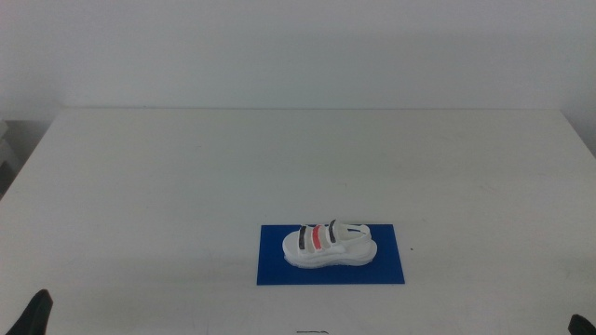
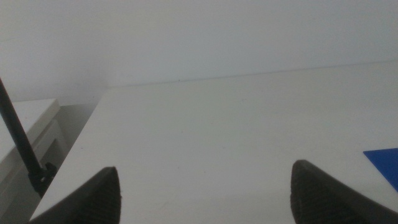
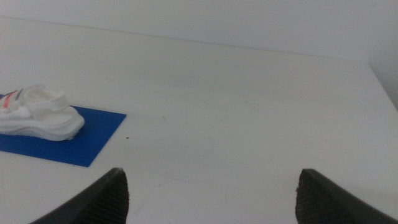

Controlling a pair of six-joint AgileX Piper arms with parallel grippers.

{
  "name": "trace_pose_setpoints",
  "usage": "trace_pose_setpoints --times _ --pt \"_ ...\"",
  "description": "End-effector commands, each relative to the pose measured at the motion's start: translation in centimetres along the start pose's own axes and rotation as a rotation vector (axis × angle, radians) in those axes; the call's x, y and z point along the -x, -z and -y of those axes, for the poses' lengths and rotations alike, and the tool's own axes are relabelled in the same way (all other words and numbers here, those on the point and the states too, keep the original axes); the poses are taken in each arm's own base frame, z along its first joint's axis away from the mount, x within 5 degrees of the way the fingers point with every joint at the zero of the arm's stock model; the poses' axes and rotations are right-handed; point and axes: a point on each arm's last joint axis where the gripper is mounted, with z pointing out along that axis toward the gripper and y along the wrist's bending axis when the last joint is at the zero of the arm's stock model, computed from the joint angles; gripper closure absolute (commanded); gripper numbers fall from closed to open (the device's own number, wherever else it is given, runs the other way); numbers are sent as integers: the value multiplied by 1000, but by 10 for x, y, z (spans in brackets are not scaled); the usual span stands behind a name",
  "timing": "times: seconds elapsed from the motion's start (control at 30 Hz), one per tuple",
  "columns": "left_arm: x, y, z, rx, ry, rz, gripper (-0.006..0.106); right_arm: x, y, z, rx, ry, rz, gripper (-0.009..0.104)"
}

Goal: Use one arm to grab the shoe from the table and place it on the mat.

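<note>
White and matte, the table [image 1: 186, 186] fills nearly all of the middle view, backed by a plain pale wall; no writing, brand or label can be read anywhere.

At the table's near left corner waits the left gripper [image 2: 205, 193], only a dark tip of it showing in the middle view. Its two dark, rounded jaws stand wide apart with nothing between them, over bare tabletop near the table's left edge. A thin black rod or cable [image 2: 18, 140] runs just off that edge.

At the near right corner waits the right gripper [image 3: 211, 196], its blunt dark jaws likewise spread wide and holding nothing, well apart from the shoe.

Between the two, toward the near middle of the table, lies the mat [image 1: 391, 265]: a thin, flat, dark blue rectangle with crisp corners. On it rests the shoe [image 1: 329, 246], upright on its thick, lumpy white sole, lengthwise along the mat and within its edges. Three straps cross its top, two dark and one red, and a looped white heel strap shows in the right wrist view.
</note>
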Motion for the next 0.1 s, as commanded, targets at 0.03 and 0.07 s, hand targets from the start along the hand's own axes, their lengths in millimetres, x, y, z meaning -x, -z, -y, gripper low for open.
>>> trace_pose_setpoints --times 0.03,0.07 --pt "9 2 0 2 18 103 7 12 1 2 -22 6 76 9" --pt "9 2 0 2 18 103 7 12 1 2 -24 5 76 9"
